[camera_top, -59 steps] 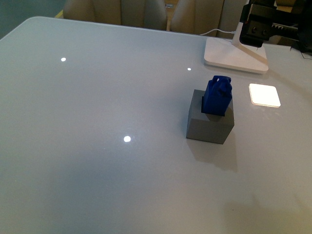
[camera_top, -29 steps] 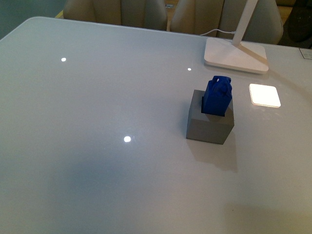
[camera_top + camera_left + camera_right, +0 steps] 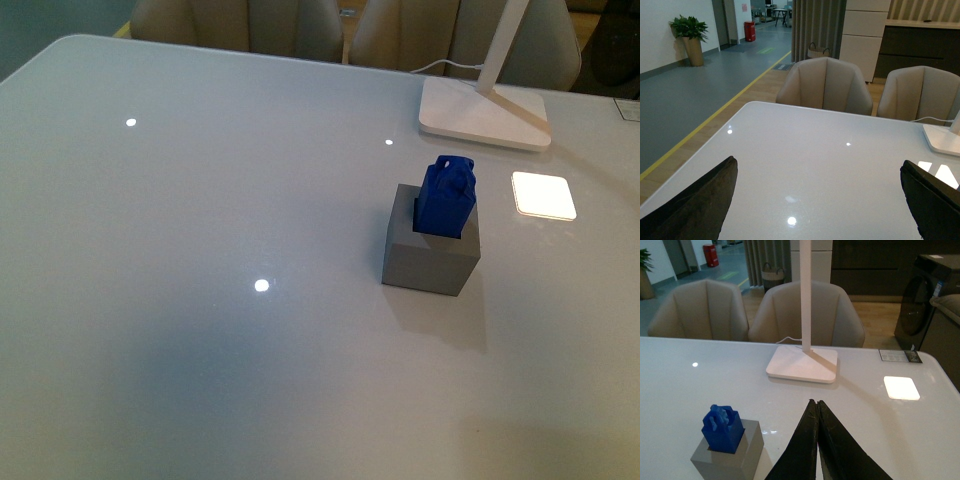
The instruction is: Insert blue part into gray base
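Note:
The blue part (image 3: pixel 445 197) stands in the recess of the gray base (image 3: pixel 430 255) on the white table, right of center in the front view; its upper half and knob stick out above the cube. Both show in the right wrist view, the blue part (image 3: pixel 722 429) in the gray base (image 3: pixel 730 457). My right gripper (image 3: pixel 816 403) is shut and empty, raised off the table and apart from the cube. My left gripper (image 3: pixel 817 200) is open and empty, its dark fingers (image 3: pixel 695 205) wide apart above bare table. Neither gripper shows in the front view.
A white lamp foot (image 3: pixel 483 115) with its slanted stem stands at the back right, with a bright square light patch (image 3: pixel 543 195) on the table beside the cube. Beige chairs (image 3: pixel 825 85) line the table's far edge.
A dark gripper seen at the top right of the front view two seconds ago has left that view. The blue part and gray base have not moved.

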